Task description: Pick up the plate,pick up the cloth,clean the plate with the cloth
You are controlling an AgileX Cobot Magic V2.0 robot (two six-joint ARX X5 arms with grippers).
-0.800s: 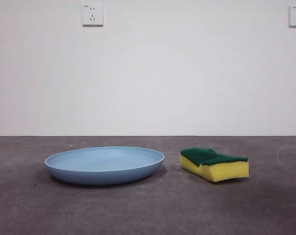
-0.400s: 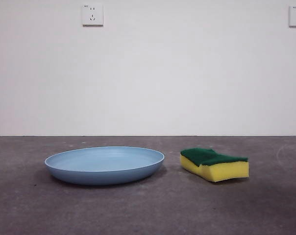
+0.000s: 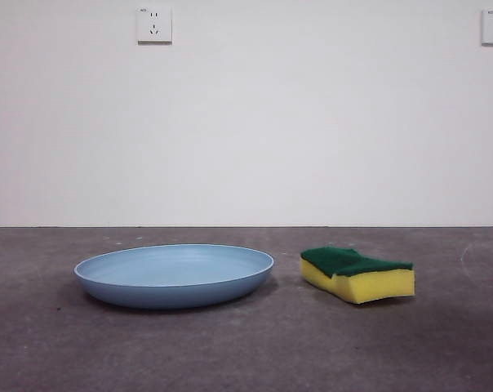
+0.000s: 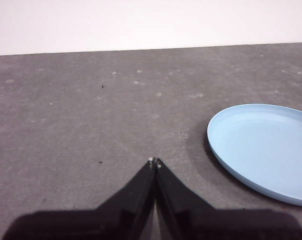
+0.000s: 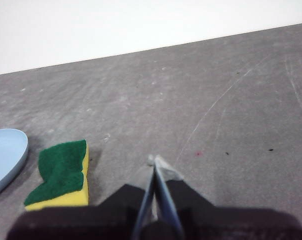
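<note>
The light-blue plate (image 3: 175, 274) lies flat on the grey table, left of centre in the front view. The cloth (image 3: 357, 273), a yellow sponge with a dark green top, lies just to its right, apart from it. No arm shows in the front view. My left gripper (image 4: 154, 162) is shut and empty, over bare table beside the plate (image 4: 266, 147). My right gripper (image 5: 154, 161) is shut and empty, over bare table beside the sponge (image 5: 62, 173). The plate's edge (image 5: 6, 155) also shows in the right wrist view.
A white wall runs behind the table, with two sockets (image 3: 153, 24) high up. The grey table surface (image 3: 246, 351) is worn and scratched.
</note>
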